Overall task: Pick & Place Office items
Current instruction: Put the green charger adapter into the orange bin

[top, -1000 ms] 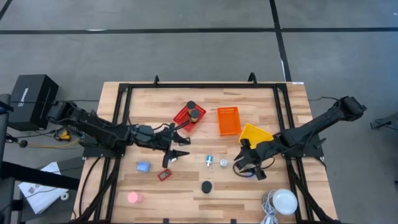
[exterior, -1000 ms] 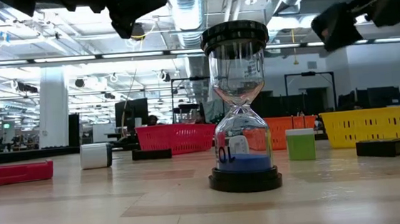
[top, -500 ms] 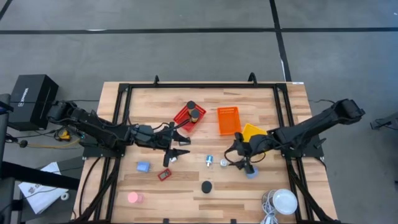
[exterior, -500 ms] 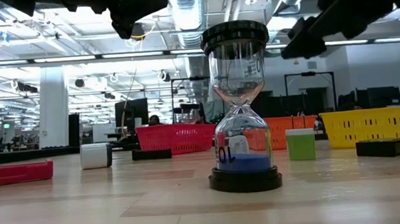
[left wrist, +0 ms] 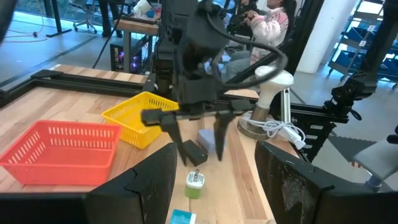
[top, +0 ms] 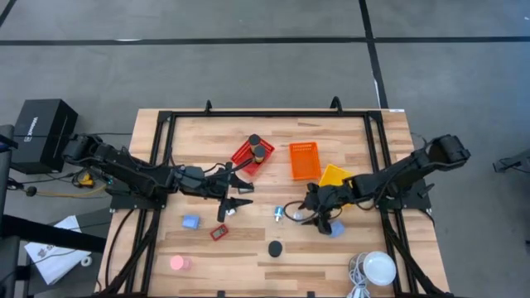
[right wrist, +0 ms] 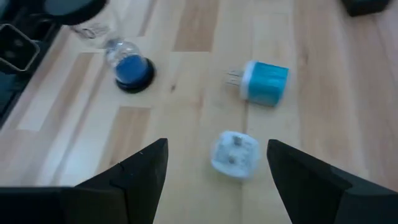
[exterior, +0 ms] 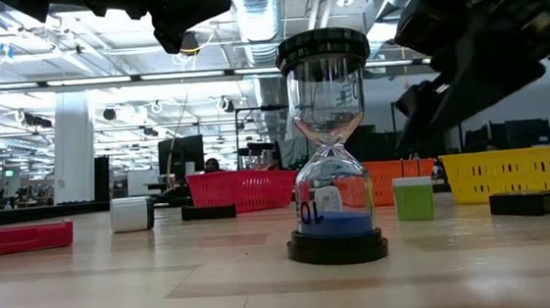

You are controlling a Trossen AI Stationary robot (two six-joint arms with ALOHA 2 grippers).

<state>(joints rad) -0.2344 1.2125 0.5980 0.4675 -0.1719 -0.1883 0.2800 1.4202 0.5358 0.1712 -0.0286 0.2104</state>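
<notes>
Beside the orange basket [top: 304, 160], toward the table's near edge: right gripper [top: 300, 212], jaws spread, above two plug adapters [right wrist: 235, 154], partly hiding them from overhead. Left gripper [top: 243, 195], jaws spread, empty. Hourglass [exterior: 332, 159], marking half-legible, "10".

Three mesh baskets and a lamp sitting on the wooden table

A red basket [top: 251, 154], an orange basket [top: 304, 160] and a yellow basket [top: 335, 176] are lying in a row across the table [top: 199, 136], while a white round lamp [top: 379, 268] is standing at the near right corner, its cable coiling beside it.
</notes>
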